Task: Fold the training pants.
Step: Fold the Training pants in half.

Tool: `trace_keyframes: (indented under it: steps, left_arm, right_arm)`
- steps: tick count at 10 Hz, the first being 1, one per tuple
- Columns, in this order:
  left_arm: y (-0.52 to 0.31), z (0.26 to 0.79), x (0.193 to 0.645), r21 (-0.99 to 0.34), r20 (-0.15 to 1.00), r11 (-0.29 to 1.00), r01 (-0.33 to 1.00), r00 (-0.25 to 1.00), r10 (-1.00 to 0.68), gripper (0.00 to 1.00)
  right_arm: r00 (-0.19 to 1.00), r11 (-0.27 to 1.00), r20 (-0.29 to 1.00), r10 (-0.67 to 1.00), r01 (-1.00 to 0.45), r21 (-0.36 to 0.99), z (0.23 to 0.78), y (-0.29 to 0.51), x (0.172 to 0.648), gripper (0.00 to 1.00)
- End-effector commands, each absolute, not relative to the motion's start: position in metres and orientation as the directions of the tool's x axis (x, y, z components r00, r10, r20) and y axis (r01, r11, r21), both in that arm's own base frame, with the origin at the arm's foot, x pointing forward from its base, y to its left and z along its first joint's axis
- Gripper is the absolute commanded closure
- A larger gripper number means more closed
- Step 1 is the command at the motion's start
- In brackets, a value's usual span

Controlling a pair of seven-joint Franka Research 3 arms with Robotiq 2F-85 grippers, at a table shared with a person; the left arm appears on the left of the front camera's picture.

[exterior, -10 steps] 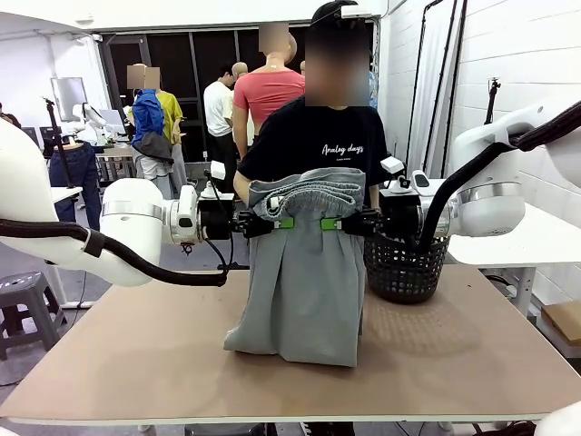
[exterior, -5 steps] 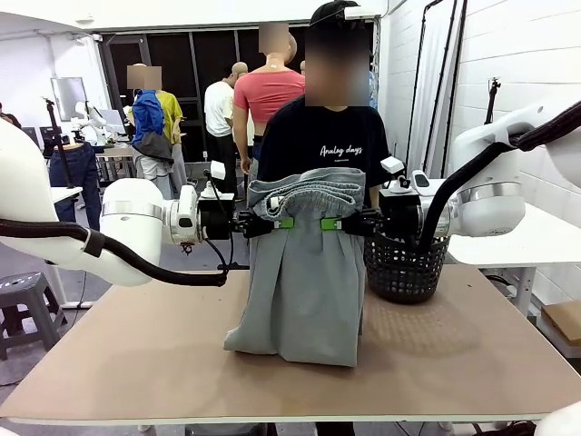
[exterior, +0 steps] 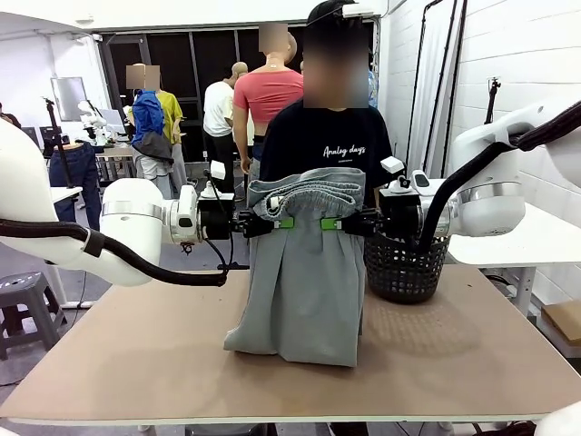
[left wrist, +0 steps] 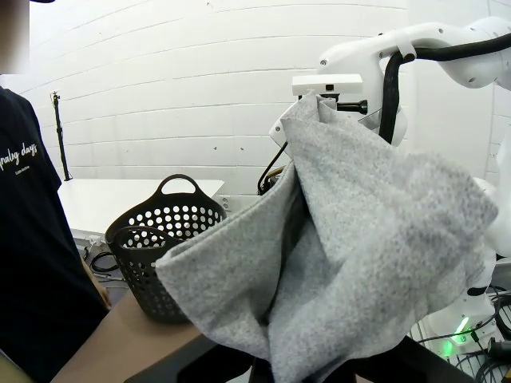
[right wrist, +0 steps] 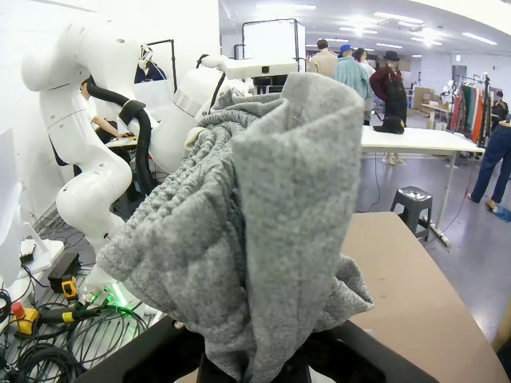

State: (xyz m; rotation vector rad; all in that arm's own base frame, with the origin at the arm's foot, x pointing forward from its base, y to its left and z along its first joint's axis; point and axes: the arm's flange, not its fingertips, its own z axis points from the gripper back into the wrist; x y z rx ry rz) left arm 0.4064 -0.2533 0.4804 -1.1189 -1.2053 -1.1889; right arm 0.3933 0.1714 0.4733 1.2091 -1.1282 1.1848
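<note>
Fingers of left gripper [exterior: 283, 222] and right gripper [exterior: 329, 223] both clenched on training pants [exterior: 304, 282] just under the waistband, held up mid-air; legs hang to 6 o'clock, hems resting on counter [exterior: 136, 363]. Black basket [exterior: 404, 268] at 3 o'clock.

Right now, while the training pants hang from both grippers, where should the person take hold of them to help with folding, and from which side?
Probably the bottom hem of the training pants, taken from the person's far side. The left gripper and right gripper are shut on the fabric just under the waistband, so the top is occupied, while the lower end hangs loose and smooth down to the table.
</note>
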Motion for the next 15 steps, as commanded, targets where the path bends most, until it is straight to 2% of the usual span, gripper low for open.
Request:
trace_keyframes:
  steps: [1,15]
  left_arm:
    - [-0.2534,0.4818,0.4019,0.009,0.999,0.061,0.998,-0.006,-0.038,1.0]
    - [-0.2534,0.4818,0.4019,0.009,0.999,0.061,0.998,-0.006,-0.038,1.0]
  right_arm:
    - [0.061,-0.005,0.997,0.043,-0.998,0.061,0.4756,0.1724,0.3918,1.0]
    - [0.061,-0.005,0.997,0.043,-0.998,0.061,0.4756,0.1724,0.3918,1.0]
